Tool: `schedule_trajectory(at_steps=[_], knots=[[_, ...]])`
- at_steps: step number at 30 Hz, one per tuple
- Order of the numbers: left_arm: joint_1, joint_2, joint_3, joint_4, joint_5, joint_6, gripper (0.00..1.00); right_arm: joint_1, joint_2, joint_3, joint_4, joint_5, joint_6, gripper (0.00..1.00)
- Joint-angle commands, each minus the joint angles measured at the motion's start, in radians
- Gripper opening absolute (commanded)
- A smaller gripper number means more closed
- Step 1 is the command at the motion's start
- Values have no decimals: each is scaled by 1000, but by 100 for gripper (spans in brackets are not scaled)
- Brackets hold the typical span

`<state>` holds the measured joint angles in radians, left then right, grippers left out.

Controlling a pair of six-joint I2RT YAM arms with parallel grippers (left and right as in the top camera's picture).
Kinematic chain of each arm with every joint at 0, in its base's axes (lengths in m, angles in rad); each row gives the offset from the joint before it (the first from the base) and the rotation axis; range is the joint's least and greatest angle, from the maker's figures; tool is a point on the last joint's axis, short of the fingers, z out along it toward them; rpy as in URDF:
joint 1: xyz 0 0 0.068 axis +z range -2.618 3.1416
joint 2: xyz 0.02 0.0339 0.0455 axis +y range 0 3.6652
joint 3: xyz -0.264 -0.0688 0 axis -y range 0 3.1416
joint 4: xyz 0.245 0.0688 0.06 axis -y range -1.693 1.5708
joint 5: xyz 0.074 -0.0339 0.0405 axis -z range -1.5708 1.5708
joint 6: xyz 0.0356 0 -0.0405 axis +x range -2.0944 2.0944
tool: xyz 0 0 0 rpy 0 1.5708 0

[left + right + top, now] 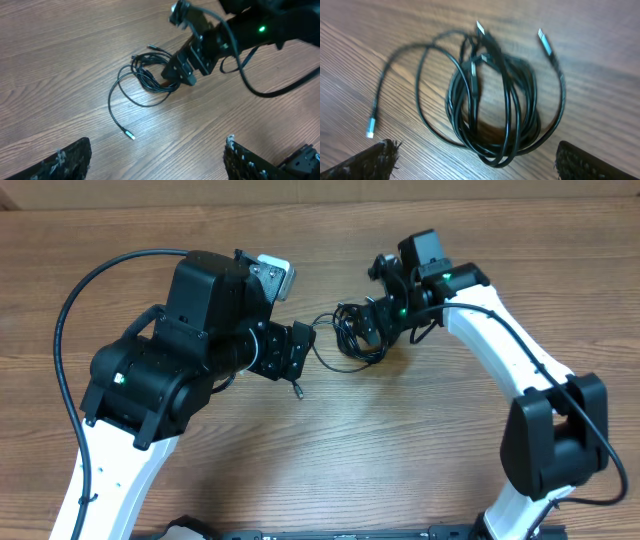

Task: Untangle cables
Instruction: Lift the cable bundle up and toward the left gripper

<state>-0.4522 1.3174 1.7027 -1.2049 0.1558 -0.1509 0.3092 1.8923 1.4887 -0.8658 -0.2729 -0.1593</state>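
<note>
The cables (352,340) lie in a small knotted coil on the wooden table (420,470), and everything else gathers around that coil. The right gripper (372,320) hangs just over the coil's right edge with its jaws spread wide and nothing between them. From its wrist camera the loops lie on the wood ahead of the two fingertips (375,160), unclamped. I cannot tell whether a tip brushes the outer loop. The left gripper (296,355) sits just left of the coil, apart from it. Its jaws are also wide open and empty, and they face the bundle. One loose end with a silvery plug (130,135) trails out of the coil towards the left gripper.
</note>
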Motion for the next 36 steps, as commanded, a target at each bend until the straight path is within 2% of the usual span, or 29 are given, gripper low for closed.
schedule_trajectory(at_steps=[1, 3, 6, 7, 8, 9, 16, 21, 26, 36], knots=[[-6, -11, 19, 0, -35, 16, 84, -3, 61, -26, 13, 2, 17, 96], [-6, -11, 19, 1, -37, 16, 84, -3, 84, -26, 25, 3, 29, 87], [-6, -11, 19, 1, -37, 16, 85, -3, 117, -26, 34, 3, 29, 84], [-6, -11, 19, 0, -37, 16, 85, -3, 129, -26, 36, 3, 29, 73], [-6, -11, 19, 0, -37, 16, 85, -3, 140, -26, 38, 3, 29, 49], [-6, -11, 19, 0, -37, 17, 85, -3, 160, -26, 42, 2, 35, 6], [-6, -11, 19, 0, -37, 24, 87, -3, 169, 5, 47, -35, 56, 4], [-6, -11, 19, -3, -41, 24, 88, -3, 158, 98, 1, -46, 84, 4], [-6, -11, 19, -11, -55, 24, 88, -3, 129, 273, -104, -45, 84, 4], [-6, -10, 19, -18, -55, 24, 88, -3, 119, 759, -391, -42, 84, 4]])
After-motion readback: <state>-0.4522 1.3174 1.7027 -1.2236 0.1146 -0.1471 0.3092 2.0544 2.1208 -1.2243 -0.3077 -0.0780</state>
